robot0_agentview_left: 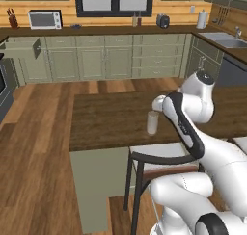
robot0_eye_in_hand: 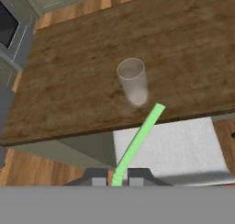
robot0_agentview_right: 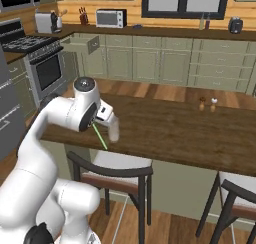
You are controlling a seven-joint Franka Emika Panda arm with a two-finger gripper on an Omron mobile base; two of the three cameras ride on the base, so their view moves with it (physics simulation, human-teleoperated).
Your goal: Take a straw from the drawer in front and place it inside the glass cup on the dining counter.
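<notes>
While my gripper [robot0_eye_in_hand: 117, 178] was pinched on the upper end of the straw [robot0_eye_in_hand: 137, 142], the straw slanted out over the edge of the dining counter [robot0_eye_in_hand: 82, 81], its free tip just short of the glass cup [robot0_eye_in_hand: 133, 81]. I judged the straw light, thin and easily crushed, best held near one end; the cup looked fragile and easily tipped.

Straw [robot0_agentview_right: 99, 136] in claw [robot0_agentview_right: 93, 125] beside glass cup [robot0_agentview_right: 114, 129]
</notes>
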